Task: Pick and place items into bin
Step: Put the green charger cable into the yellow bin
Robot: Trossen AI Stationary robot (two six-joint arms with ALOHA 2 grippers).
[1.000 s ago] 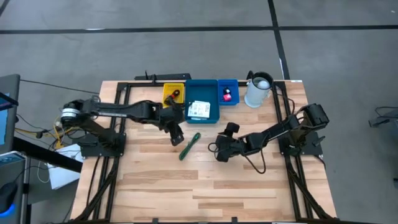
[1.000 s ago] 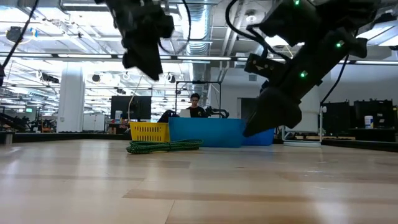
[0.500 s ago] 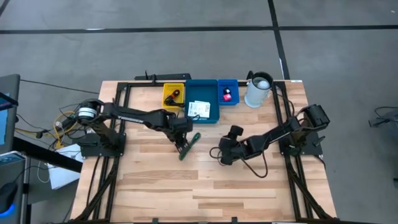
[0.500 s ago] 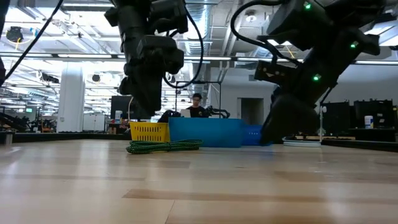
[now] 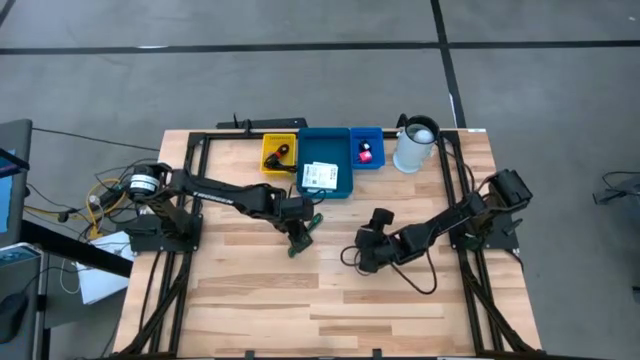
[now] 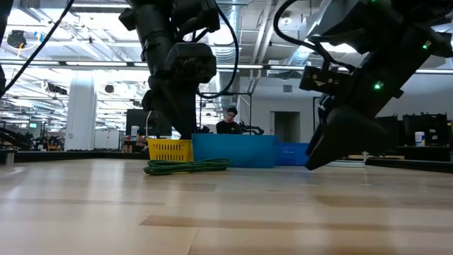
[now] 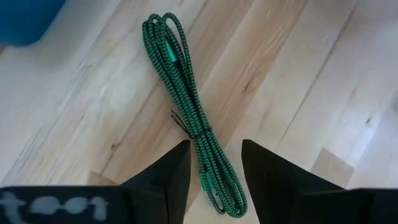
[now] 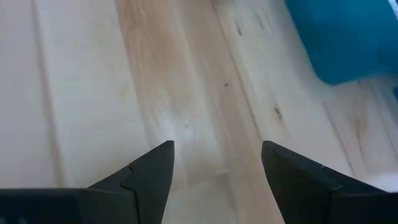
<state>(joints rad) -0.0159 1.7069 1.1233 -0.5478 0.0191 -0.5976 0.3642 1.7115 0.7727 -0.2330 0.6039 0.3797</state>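
Item: green coiled cord (image 7: 186, 118), lying loose on table (image 5: 330, 300) just before the blue bin (image 5: 325, 180)
Left gripper (image 7: 214, 171) straddles it, fingers narrowly parted, nothing held; loose loops may slip or snag. Right gripper (image 8: 214, 180) wide, empty, nearby

The yellow bin's (image 5: 279, 152) dark contents were too small to identify. The green cord's (image 7: 189, 118) near end showed between the left gripper's fingers (image 7: 168, 177).

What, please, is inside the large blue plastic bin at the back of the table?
The large blue plastic bin holds a white printed packet lying flat. Anything beneath the packet is covered and cannot be seen.
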